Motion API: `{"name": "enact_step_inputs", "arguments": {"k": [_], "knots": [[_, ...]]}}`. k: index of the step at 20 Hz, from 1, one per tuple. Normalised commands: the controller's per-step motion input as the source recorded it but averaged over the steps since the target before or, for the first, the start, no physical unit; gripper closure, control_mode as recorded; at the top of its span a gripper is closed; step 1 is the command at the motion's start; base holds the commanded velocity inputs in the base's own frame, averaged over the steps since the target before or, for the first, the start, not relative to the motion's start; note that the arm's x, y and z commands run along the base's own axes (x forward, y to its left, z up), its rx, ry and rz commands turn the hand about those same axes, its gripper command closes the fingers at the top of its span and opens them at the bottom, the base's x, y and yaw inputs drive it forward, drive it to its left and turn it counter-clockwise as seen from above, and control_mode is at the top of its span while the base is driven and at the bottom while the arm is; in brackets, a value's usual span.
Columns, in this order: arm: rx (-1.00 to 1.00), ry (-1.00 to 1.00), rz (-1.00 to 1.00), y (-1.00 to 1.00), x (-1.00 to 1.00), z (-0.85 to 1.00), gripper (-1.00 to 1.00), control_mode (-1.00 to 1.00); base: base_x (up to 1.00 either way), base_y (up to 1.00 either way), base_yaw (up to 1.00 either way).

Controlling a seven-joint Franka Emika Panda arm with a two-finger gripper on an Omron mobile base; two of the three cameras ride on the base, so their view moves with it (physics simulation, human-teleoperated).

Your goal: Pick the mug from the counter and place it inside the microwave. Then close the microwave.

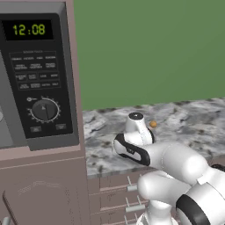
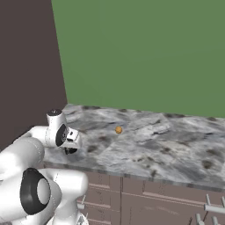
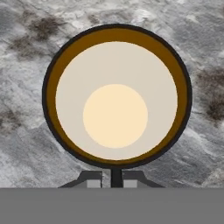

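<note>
While the small black cylindrical mug with its pale cream inside [image 3: 116,98] stands upright on the grey-and-white marbled stone bench [image 3: 26,131], the jaws [image 3: 111,178] are around its handle at 6 o'clock of the rim. A tiny orange lump [image 2: 118,130] lies apart on the bench.
</note>
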Motion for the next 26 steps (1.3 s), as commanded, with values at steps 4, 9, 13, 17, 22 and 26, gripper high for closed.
{"name": "enact_step_inputs", "arguments": {"k": [4, 9, 13, 17, 22, 26], "knots": [[0.00, 0.01, 0.00, -0.01, 0.00, 0.00, 1.00, -1.00, 0.00, 0.00, 0.00], [0.00, 0.00, 0.00, -0.22, 0.00, 0.27, 1.00, -1.00, 0.00, 0.00, 0.00], [0.03, 0.00, 0.00, -0.49, -0.14, 0.85, 1.00, -1.00, 0.00, 0.00, 0.00], [0.05, -0.01, 0.00, -0.44, -0.50, 0.96, 1.00, -1.00, 0.00, 0.00, 0.00], [0.11, -0.02, 0.00, -0.27, -0.97, 0.86, 1.00, -1.00, 0.00, 0.00, 0.00], [0.07, -0.05, -0.03, -0.18, -0.98, 0.91, 1.00, -1.00, 0.00, 0.00, 0.00]]}}
